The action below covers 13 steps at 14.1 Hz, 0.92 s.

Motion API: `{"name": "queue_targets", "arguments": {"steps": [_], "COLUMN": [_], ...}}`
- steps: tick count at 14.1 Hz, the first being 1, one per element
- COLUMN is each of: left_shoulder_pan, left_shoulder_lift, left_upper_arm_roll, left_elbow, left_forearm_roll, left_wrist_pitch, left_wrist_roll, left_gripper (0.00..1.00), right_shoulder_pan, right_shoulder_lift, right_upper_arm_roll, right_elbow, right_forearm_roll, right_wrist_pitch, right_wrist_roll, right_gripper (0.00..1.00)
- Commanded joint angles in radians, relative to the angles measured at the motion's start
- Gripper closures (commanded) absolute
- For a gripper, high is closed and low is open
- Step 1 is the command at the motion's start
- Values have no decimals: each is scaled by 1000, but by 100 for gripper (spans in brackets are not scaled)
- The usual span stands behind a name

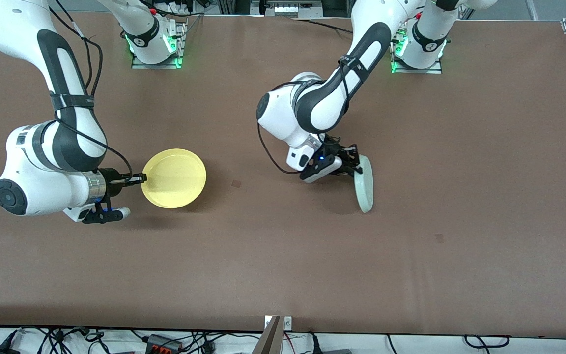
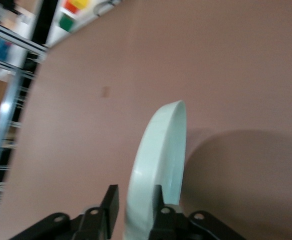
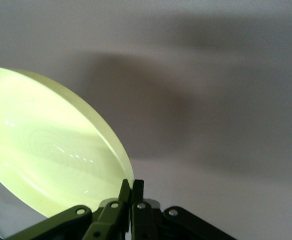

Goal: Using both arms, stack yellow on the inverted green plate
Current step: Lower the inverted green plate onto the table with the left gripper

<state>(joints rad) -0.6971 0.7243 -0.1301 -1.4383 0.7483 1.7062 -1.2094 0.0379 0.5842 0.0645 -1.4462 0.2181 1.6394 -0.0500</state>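
The yellow plate (image 1: 175, 178) is toward the right arm's end of the table, face up and slightly tilted. My right gripper (image 1: 140, 178) is shut on its rim; the right wrist view shows the pinched fingers of the gripper (image 3: 131, 182) at the edge of the plate (image 3: 50, 150). The pale green plate (image 1: 364, 184) stands on edge near the table's middle, lower edge down toward the table. My left gripper (image 1: 356, 164) is at its upper rim. In the left wrist view the gripper (image 2: 135, 192) straddles the rim of the plate (image 2: 161, 155); one finger (image 2: 111, 200) stands apart from it.
The brown table (image 1: 283, 265) stretches wide nearer the front camera. Both arm bases (image 1: 155, 44) stand along the table's edge farthest from the front camera. Cables and a bracket (image 1: 275, 334) lie along the nearest edge.
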Motion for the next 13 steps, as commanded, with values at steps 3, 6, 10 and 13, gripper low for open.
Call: {"name": "queue_targets", "arguments": {"steps": [3,6,10,13], "left_shoulder_pan": [111,125,169,232], "left_shoulder_lift": [-19,-28,-28,-54], "left_upper_arm_roll": [-31,-48,-65,-86], "left_elbow": [15,9,7,10], "left_forearm_roll": [-254,-267,-280,-294], "left_wrist_pitch": [255,280,325,322], "left_wrist_roll": [-22,-22,4,60], "left_gripper": [0,0,0,0], "right_shoulder_pan": [40,42,34,34], "right_shoulder_lift": [9,8,17,31], "right_upper_arm_roll": [8,9,3,5], "right_elbow": [13,20,20,20], "right_forearm_roll": [17,20,17,20], "right_wrist_pitch": [2,7,7,22], "right_wrist_roll": [64,71,65,71], "right_gripper": [100,100,100,100]}}
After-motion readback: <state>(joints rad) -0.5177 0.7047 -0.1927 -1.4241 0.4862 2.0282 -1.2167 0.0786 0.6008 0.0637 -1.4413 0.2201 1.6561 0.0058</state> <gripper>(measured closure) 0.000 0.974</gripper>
